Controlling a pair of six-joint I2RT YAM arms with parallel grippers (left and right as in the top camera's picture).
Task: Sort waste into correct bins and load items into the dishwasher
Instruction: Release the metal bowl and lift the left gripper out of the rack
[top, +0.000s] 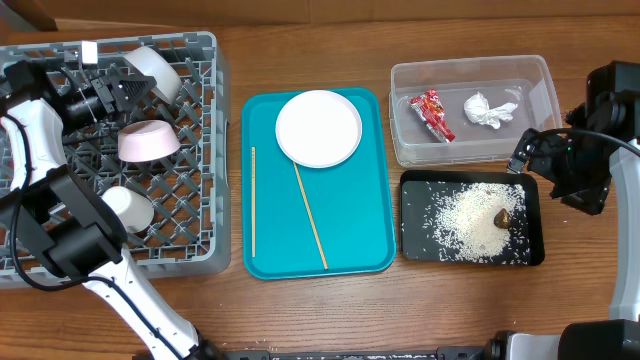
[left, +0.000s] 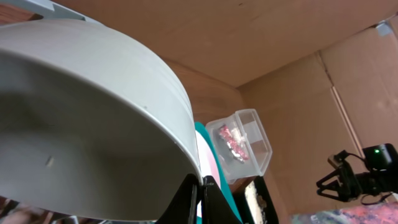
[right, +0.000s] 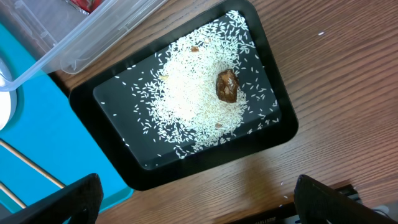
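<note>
Left jaws are clamped on the rim of the white bowl, up at the far end of the dish rack — the pink bowl sits in there too. Right jaws gape wide beside the black tray of rice.

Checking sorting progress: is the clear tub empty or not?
Not empty: the clear tub holds a red wrapper and a crumpled white tissue, seen overhead.
</note>
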